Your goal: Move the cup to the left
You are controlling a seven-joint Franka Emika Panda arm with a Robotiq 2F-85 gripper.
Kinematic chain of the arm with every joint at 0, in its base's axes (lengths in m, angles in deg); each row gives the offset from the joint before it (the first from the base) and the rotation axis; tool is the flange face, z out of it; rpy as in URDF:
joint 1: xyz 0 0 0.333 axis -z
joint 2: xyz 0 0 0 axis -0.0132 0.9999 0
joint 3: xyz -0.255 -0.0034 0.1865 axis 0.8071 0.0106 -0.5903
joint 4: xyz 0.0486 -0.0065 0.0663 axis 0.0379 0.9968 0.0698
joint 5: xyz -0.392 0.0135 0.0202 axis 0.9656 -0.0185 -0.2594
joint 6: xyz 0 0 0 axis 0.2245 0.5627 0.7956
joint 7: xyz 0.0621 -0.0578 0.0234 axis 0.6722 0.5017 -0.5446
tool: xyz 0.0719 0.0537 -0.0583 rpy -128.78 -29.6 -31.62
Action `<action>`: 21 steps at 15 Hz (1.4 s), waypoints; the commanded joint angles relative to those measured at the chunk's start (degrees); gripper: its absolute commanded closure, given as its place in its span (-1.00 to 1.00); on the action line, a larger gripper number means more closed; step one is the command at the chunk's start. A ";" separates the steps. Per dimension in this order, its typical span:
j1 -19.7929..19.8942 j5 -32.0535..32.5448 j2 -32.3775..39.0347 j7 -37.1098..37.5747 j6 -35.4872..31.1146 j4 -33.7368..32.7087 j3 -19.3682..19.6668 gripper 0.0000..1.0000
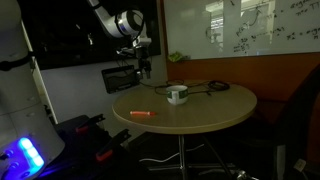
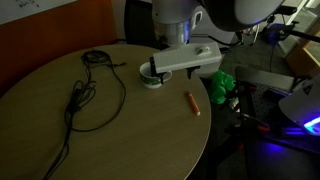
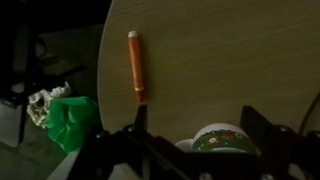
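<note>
Step in hand: lining up for the grasp. The cup is not yet taken and not yet moved.

- The cup (image 2: 152, 78) stands upright on the round table (image 2: 120, 140), toward the 2 o'clock part of the top in that exterior view and near the edge. It is white with a darker inside.
- The gripper (image 2: 152, 68) hangs right at the cup in that exterior view. In the other angle the gripper (image 1: 145, 66) sits at about 10 o'clock from the cup (image 1: 176, 95) and apart from it. I judge it is higher than the cup and off to its side, not down around it.
- In the wrist view the jaws stand wide apart and hold nothing. The dark fingers (image 3: 140, 125) flank the cup (image 3: 218, 140), which lies low between them at 6 o'clock.
- An orange marker (image 3: 134, 65) lies flat at about 11 o'clock from the cup, well apart. A cable (image 2: 95, 58) lies over on the 10 o'clock side of the table. Some green stuff (image 3: 72, 118) sits off the table edge.

Next move, as I judge it: move sideways to the cup, then come down until the fingers bracket the cup wall, close, lift a little and carry it left. The marker seems far enough off to stay out of the way.

Hard to make out:
- The wrist frame cuts off the lower half of the cup.
- The height of the fingertips over the rim cannot be told.
- The gripper body hides part of the cup in one exterior view.
- The room is dim, but I can see that the cup has a handle.
</note>
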 commanded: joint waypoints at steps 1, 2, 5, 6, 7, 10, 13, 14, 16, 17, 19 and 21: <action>0.34 0.06 -0.01 0.01 0.10 -0.06 -0.34 -1.00; 0.34 0.06 -0.01 0.01 0.10 -0.06 -0.34 -1.00; 1.68 1.51 1.21 -5.19 -10.96 0.60 0.22 -1.00; 1.85 3.01 2.20 -6.64 -14.50 0.20 0.88 -1.00; 2.22 3.72 3.67 -8.99 -18.16 -0.42 1.51 -1.00; 2.49 1.33 9.28 -12.97 -23.42 -3.45 3.31 -1.00; 0.28 -2.30 13.22 -8.01 -17.33 -7.23 6.37 -1.00; 0.40 -4.34 13.73 -7.38 -16.28 -7.63 6.56 -1.00; -0.93 -5.43 14.48 -2.50 -14.60 -8.66 9.00 -1.00; -0.44 -6.93 14.07 -1.57 -13.25 -8.85 8.74 -1.00; -2.37 -5.55 12.81 5.48 -12.17 -8.50 11.39 -1.00; -3.81 -3.14 12.12 12.66 -10.61 -8.64 13.55 -1.00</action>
